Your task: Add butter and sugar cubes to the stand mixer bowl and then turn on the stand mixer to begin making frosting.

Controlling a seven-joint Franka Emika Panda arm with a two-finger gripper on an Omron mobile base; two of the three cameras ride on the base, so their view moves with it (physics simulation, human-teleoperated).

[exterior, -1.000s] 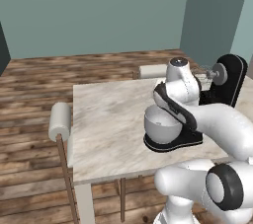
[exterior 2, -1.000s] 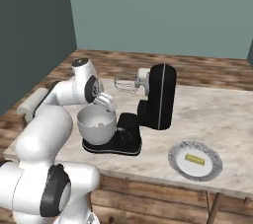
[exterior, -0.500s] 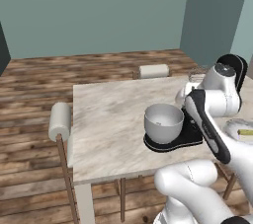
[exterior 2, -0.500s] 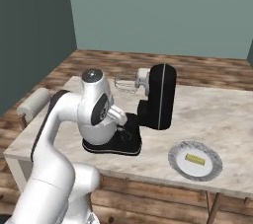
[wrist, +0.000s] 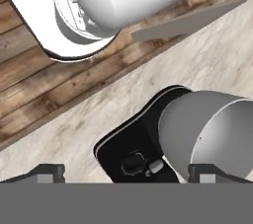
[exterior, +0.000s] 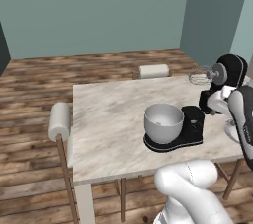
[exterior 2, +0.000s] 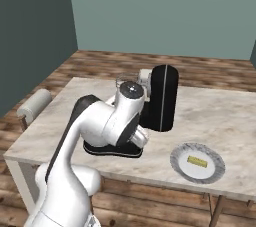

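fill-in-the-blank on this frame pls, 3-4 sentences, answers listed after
1. The butter lies on a round ____ near the table's front edge.
2. The stand mixer bowl sits on the stand mixer's flat ____ base.
3. The mixer's head is tilted ____, whisk clear of the bowl.
4. The gripper is ____ and holds nothing.

Missing words: plate; black; up; open
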